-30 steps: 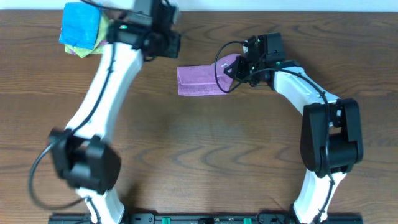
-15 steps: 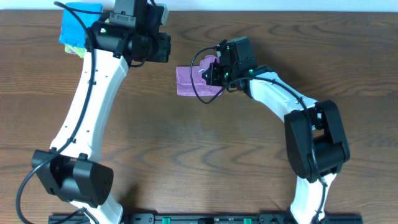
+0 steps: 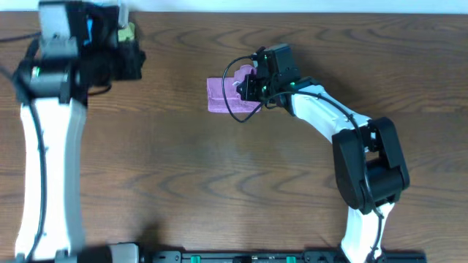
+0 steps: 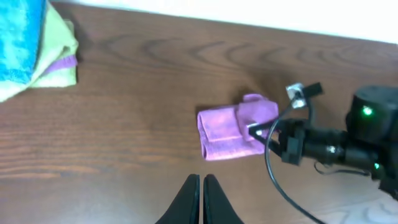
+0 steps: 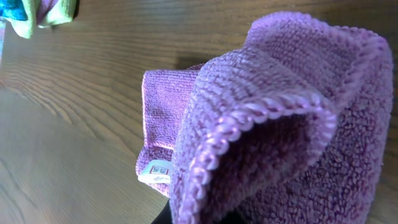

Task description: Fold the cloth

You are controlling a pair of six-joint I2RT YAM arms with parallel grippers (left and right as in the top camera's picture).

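Observation:
The purple cloth (image 3: 221, 96) lies partly folded on the table, near the back centre. My right gripper (image 3: 248, 89) is shut on the cloth's right edge and holds that edge lifted and curled over the rest. In the right wrist view the cloth (image 5: 280, 124) fills the middle and right of the frame, its white tag (image 5: 155, 170) hanging at the lower edge. In the left wrist view the cloth (image 4: 233, 127) lies ahead of my left gripper (image 4: 201, 186), which is shut, empty and well clear of it. My left gripper (image 3: 131, 58) is at the back left.
A stack of a bright blue cloth (image 4: 22, 40) on a yellow-green cloth (image 4: 59, 53) lies at the back left corner, partly hidden by my left arm in the overhead view. The right arm's black cable (image 3: 235, 109) loops over the purple cloth.
My left arm has swung left, away from the cloth, to the back left corner. My right gripper carried the cloth's right edge leftward over the cloth, then held still.

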